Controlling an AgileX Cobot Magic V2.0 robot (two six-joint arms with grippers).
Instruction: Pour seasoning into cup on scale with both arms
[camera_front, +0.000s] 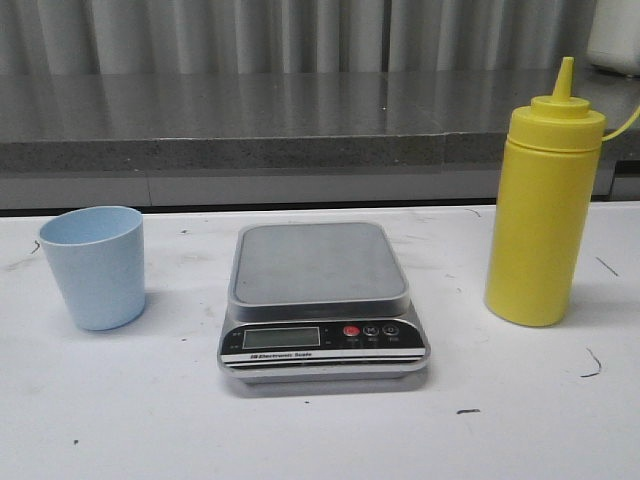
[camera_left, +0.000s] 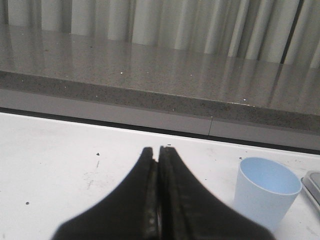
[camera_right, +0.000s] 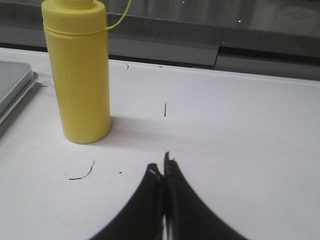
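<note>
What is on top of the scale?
Nothing. The scale has a bare grey platform. The blue cup and yellow bottle stand beside it on the table. What's under the scale is hidden.

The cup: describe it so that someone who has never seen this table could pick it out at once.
On the white table, find the digital kitchen scale in the middle. The cup stands upright and apart on the scale's left side. It is the short, pale blue, open-topped tumbler, unlike the tall yellow squeeze bottle on the right.

front view faces table (camera_front: 300, 440), wrist views low
</note>
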